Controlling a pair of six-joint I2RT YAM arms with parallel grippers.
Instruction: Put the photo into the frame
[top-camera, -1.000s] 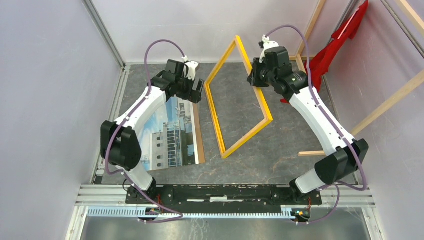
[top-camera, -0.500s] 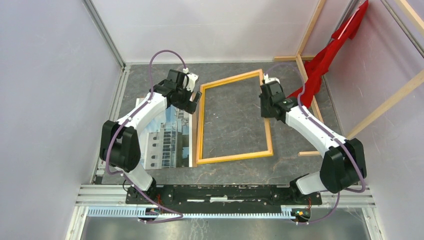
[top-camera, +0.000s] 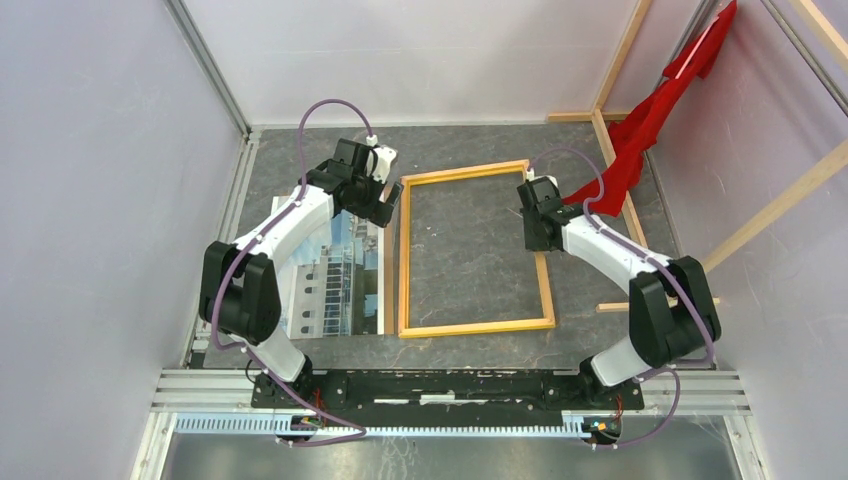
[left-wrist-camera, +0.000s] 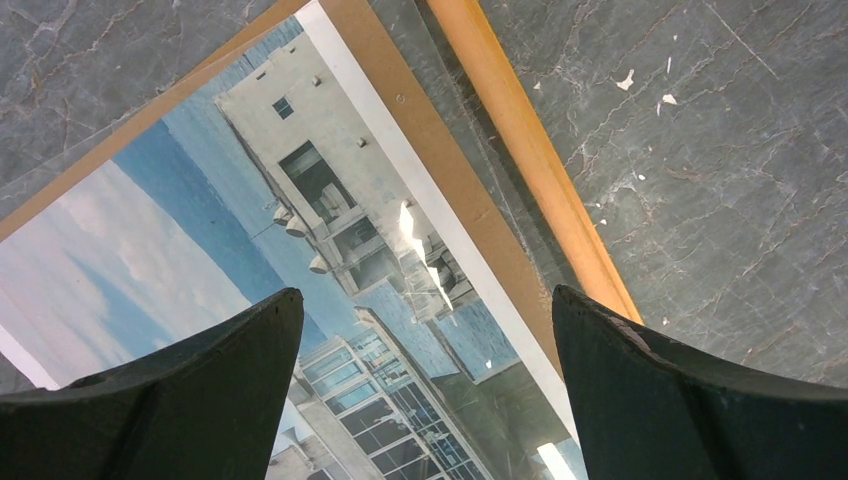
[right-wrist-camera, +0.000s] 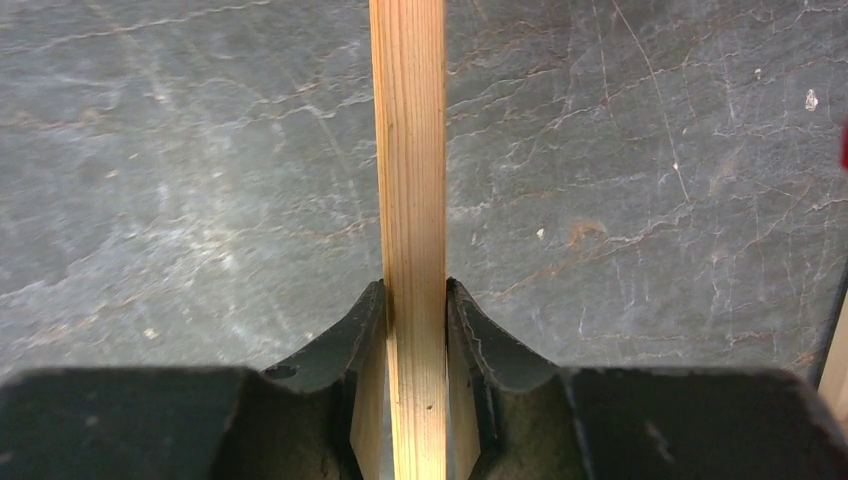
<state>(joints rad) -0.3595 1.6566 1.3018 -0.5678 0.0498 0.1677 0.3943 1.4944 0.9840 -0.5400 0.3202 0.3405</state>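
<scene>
Frame (top-camera: 475, 326): laid flat, wood side up.
Photo (left-wrist-camera: 200, 230): laid face up, beside the frame.
Right gripper (right-wrist-camera: 415, 300): clamped on the frame's right rail.
Left gripper (left-wrist-camera: 424, 300): spread wide above the photo.

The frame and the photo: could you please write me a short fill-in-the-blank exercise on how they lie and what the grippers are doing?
1. The right gripper is shut on a rail of the frame, while the left gripper is ____.
2. Seen from above, the photo lies flat on the frame's ____ side.
3. The photo shows a white building against a ____ sky.
Missing words: open; left; blue.
</scene>
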